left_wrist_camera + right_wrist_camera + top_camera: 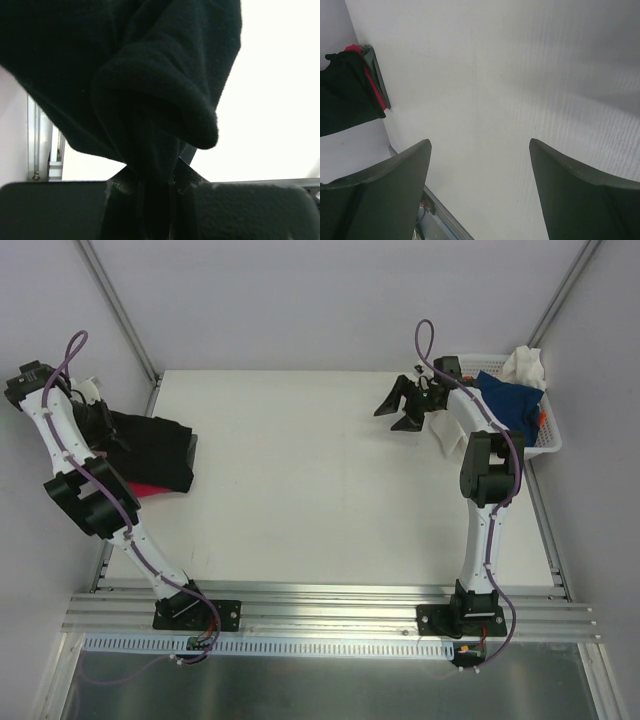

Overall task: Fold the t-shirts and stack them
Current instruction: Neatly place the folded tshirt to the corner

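1. Now the desk (pixel 330 500) carries the black tee (pixel 160 450) at its left edge, over a pink tee (pixel 155 490).
2. Left hand (pixel 155 182), nearer, is clamped on the black tee's bunched cloth.
3. Right hand (pixel 405 405) gapes empty, well apart, near the far-right corner.

Enclosed work cell: white tabletop, pale walls, aluminium framing.

Tabletop (pixel 320 500): matt white, rectangular, faintly scuffed. Back wall (pixel 330 300), left wall (pixel 40 310) and right wall (pixel 612 370): plain pale grey panels, closing the far edge and both side edges. Two aluminium struts, left (pixel 118 305) and right (pixel 566 288), slanting down to the far corners. Aluminium rails (pixel 330 608), several side by side, along the near edge. White slotted strip (pixel 300 645) just in front of the rails. Dull metal sheet (pixel 330 685) nearest the camera, reflecting weakly. Light: even, diffuse, soft-edged shadows; the tabletop glares near-white in the left wrist view.
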Robot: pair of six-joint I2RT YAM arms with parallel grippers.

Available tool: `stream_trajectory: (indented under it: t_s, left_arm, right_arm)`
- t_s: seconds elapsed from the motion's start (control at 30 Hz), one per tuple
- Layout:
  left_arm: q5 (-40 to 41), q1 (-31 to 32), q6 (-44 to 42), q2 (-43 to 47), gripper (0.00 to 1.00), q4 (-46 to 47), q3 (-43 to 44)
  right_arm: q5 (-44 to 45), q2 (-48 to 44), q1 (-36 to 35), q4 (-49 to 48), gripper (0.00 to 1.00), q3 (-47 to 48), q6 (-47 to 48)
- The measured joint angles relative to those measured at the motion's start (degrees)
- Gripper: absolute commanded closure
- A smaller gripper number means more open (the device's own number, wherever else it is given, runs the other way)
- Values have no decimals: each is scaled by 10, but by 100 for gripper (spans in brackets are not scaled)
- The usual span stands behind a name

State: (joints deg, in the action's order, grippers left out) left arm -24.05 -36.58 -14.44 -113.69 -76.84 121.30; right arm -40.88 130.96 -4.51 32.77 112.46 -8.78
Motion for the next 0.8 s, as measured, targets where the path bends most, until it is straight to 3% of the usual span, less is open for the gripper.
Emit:
stream_trajectory:
  t_s: [0.1, 0.13, 0.17, 0.2, 0.27, 0.3, 0.33, 0.6, 0.7, 0.8]
  left_arm:
    - [28, 14, 1, -30, 93, 6, 3]
    - [39, 21, 1, -42, 81, 10, 3]
    - [53, 27, 2, -53, 63, 16, 4]
    - [68, 33, 2, -63, 33, 23, 4]
    - [95, 46, 12, -77, 20, 33, 4]
    - [109, 52, 14, -81, 5, 38, 6]
    - [121, 59, 16, -83, 1, 43, 9]
    - [237, 143, 17, -85, 1, 85, 62]
    - [312, 218, 0, -77, 1, 120, 81]
    - [403, 304, -37, -72, 1, 186, 106]
  right_arm:
    - [0, 0, 0, 0, 16, -2, 0]
    - [0, 0, -1, 0, 16, -3, 0]
    - [0, 0, -2, 0, 16, -5, 1]
    - [1, 0, -2, 1, 16, -7, 1]
    - [1, 0, -3, 0, 16, -11, 2]
    - [1, 0, -4, 0, 16, -13, 4]
    - [2, 0, -4, 0, 16, -16, 5]
    - [19, -3, -6, 11, 13, -25, 28]
    - [41, -11, -5, 37, 10, -17, 61]
    - [61, -30, -2, 57, 0, -12, 96]
